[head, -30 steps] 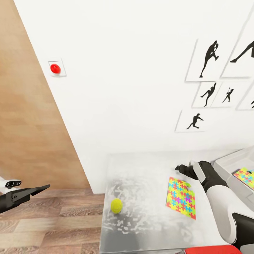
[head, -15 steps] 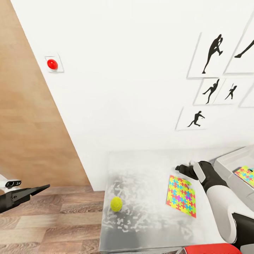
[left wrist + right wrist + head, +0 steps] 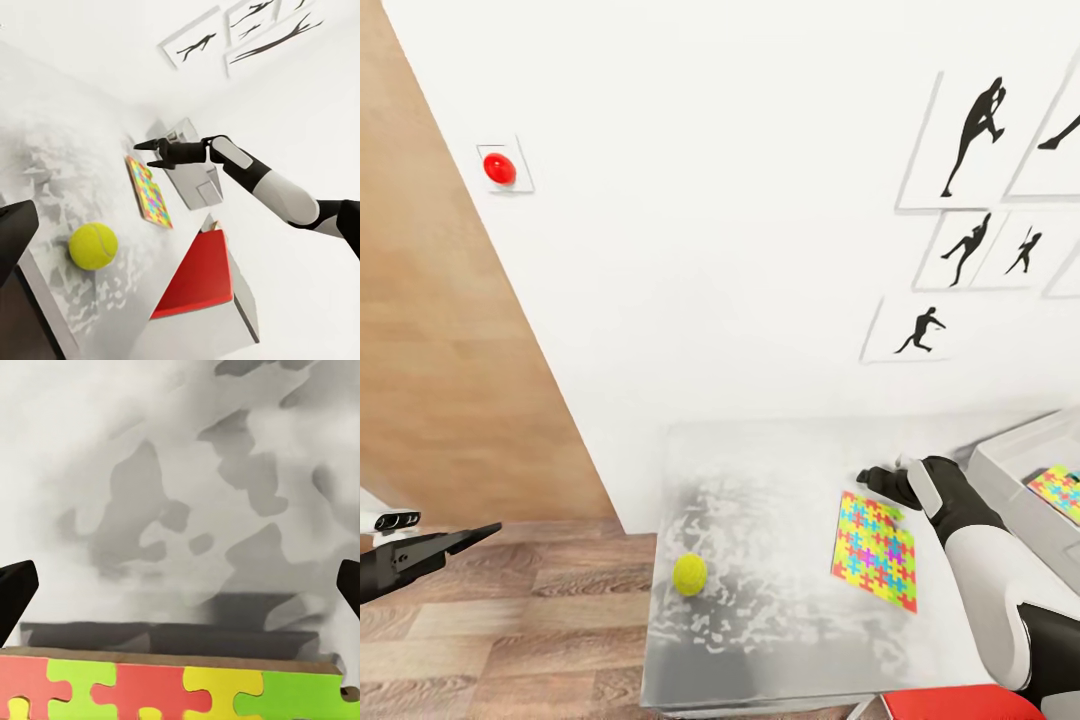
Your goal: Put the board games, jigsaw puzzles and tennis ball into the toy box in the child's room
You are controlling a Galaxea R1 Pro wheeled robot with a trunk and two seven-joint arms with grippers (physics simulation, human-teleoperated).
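A yellow tennis ball [image 3: 690, 574] [image 3: 93, 246] lies near the table's left front. One multicoloured jigsaw puzzle [image 3: 875, 550] [image 3: 150, 193] [image 3: 180, 690] lies flat on the grey mottled table [image 3: 780, 470]. My right gripper [image 3: 875, 478] [image 3: 150, 154] [image 3: 180, 585] hovers open just beyond the puzzle's far edge, holding nothing. The white toy box [image 3: 1010, 455] [image 3: 201, 186] stands at the table's right, with a second jigsaw puzzle [image 3: 1058, 492] inside it. My left gripper [image 3: 470, 535] hangs over the floor, well left of the table, open and holding nothing. No board game is recognisable.
A white wall with framed black silhouette pictures [image 3: 960, 250] and a red button [image 3: 499, 168] rises right behind the table. A wooden panel [image 3: 430, 380] stands at the left above the wood floor [image 3: 510, 620]. A red-topped object [image 3: 960, 704] [image 3: 199, 274] sits at the table's near edge.
The whole head picture has shifted slightly, with the wall button and pictures now higher, so the camera has moved. Both arms, the ball and the puzzle keep their places.
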